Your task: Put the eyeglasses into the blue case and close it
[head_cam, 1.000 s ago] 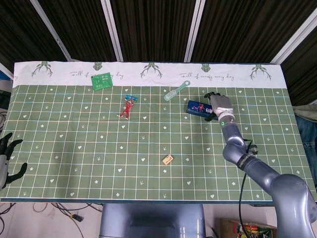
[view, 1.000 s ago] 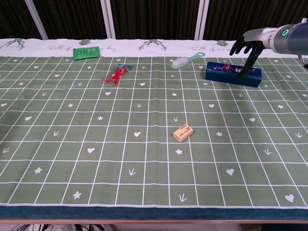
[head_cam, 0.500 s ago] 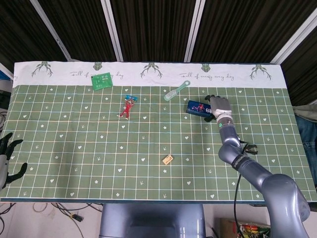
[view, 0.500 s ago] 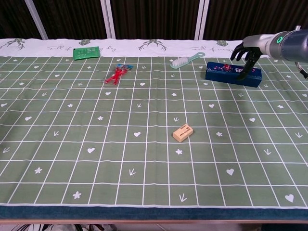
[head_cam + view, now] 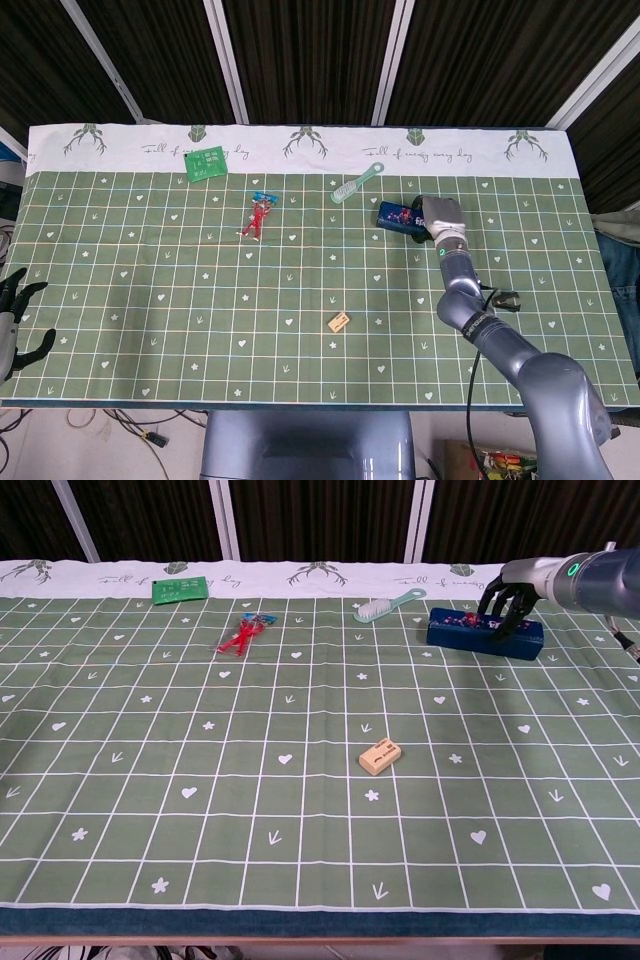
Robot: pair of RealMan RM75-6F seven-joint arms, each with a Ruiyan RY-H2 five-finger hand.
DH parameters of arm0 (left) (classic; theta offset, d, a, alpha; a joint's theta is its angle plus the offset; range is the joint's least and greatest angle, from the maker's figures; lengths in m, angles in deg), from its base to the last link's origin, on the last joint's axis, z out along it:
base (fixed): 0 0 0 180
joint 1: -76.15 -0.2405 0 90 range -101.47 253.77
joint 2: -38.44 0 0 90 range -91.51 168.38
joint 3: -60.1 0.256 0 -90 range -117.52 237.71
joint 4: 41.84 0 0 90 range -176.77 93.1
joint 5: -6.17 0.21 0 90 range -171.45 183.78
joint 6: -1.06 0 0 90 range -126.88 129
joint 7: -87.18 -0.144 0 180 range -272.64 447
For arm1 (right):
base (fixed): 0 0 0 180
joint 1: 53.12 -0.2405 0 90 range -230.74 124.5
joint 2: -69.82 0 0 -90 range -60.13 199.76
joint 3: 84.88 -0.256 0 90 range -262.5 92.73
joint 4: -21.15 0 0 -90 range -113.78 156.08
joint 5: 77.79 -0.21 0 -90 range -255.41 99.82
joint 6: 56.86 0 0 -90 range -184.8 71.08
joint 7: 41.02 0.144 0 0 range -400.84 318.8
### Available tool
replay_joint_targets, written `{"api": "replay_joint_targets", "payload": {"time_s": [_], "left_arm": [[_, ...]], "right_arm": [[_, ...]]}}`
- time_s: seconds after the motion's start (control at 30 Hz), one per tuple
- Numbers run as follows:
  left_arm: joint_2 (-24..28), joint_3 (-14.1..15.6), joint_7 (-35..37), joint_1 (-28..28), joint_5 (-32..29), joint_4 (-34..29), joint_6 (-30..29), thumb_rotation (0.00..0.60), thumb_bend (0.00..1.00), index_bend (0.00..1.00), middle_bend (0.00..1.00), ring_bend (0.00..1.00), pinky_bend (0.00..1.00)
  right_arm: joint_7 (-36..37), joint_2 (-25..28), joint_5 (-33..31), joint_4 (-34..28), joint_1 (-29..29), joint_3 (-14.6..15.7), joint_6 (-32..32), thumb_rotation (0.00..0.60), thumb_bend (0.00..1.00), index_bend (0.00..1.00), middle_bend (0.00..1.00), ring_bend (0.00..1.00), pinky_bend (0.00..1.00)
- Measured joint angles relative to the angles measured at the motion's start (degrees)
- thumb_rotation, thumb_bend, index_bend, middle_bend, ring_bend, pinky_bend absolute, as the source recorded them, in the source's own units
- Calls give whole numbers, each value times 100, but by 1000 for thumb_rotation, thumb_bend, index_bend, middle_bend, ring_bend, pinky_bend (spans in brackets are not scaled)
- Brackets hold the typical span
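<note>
Green card (image 5: pixel 205 162), red toy (image 5: pixel 257 215), brush (image 5: pixel 357 184), eraser (image 5: pixel 339 322) on checked cloth (image 5: pixel 150 280).

A green gridded tablecloth (image 5: pixel 300 810) carries a blue case (image 5: pixel 484 633), brush (image 5: pixel 386 605), eraser (image 5: pixel 380 756), green card (image 5: pixel 180 588) and what may be red eyeglasses (image 5: pixel 243 635).

My right robot hand (image 5: pixel 508 600) rests on the case (image 5: pixel 484 633) at worktop (image 5: pixel 300 820) rear right; brush (image 5: pixel 388 606) left of it, eraser (image 5: pixel 380 756) nearer centre front
</note>
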Motion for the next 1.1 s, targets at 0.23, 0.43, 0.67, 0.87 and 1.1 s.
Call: {"api": "replay_joint_targets", "payload": {"time_s": [0.23, 0.43, 0.67, 0.87, 1.1], "left_arm": [[1, 2, 2, 2, -5, 1, 6, 600, 356, 185, 0, 0, 0], [2, 4, -11, 2, -14, -4, 9, 600, 357, 185, 0, 0, 0], [5, 3, -21, 9, -33, -8, 28, 600, 356, 185, 0, 0, 0], [3, -7, -28, 8, -38, -11, 11, 600, 356, 185, 0, 0, 0], [-17, -4, -63, 1, -10, 4, -33, 600, 356, 186, 0, 0, 0]], "right_arm": [[35, -66, 56, 114, 22, -81, 59, 600, 483, 343, 380, 355, 203], [62, -24, 136, 47, 44, -116, 98, 600, 458, 325, 263, 220, 203], [211, 290, 345, -501, 127, -149, 120, 600, 272, 161, 103, 104, 199], [356, 714, 671, -1334, 317, -141, -179, 600, 215, 117, 83, 96, 193], [620, 1346, 1564, -2842, 915, -32, -1349, 600, 214, 117, 82, 93, 193]]}}
